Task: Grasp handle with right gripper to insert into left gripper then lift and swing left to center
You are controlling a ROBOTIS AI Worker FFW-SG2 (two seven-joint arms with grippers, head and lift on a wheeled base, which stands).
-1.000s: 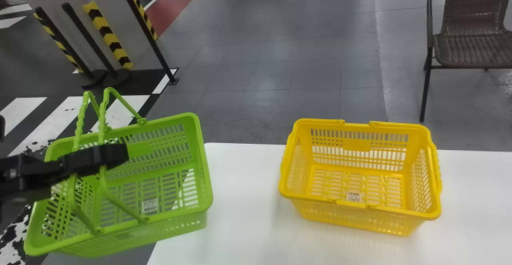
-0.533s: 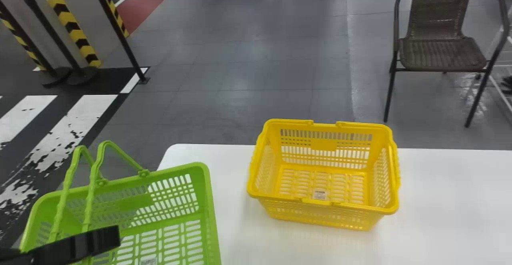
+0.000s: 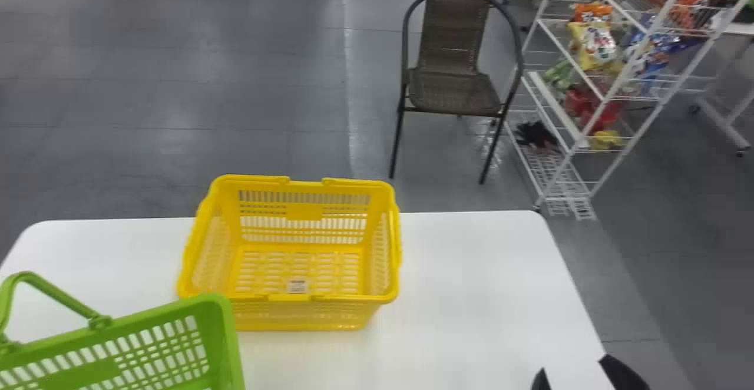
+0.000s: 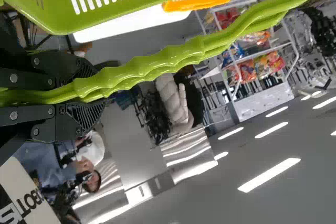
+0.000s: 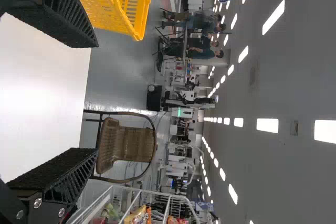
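Note:
The green basket (image 3: pixel 118 349) hangs at the head view's lower left, one raised handle (image 3: pixel 56 293) showing. In the left wrist view my left gripper (image 4: pixel 93 94) is shut on the two wavy green handles (image 4: pixel 173 60), held side by side, with the green basket (image 4: pixel 115 3) beyond. My right gripper (image 3: pixel 572 366) is low at the right of the head view, apart from both baskets. Its two fingers stand wide apart with nothing between them in the right wrist view, where the right gripper (image 5: pixel 95 98) is open.
A yellow basket (image 3: pixel 306 313) stands upright on the white table (image 3: pixel 471 296), partly behind the green basket's corner. Past the table's far edge are a brown chair (image 3: pixel 453 89) and a white wire rack (image 3: pixel 565 136) with snack bags.
The head view has turned right, bringing the rack and my right gripper into sight. Relative to the yellow basket, the green basket has come rightward and nearer the bottom edge.

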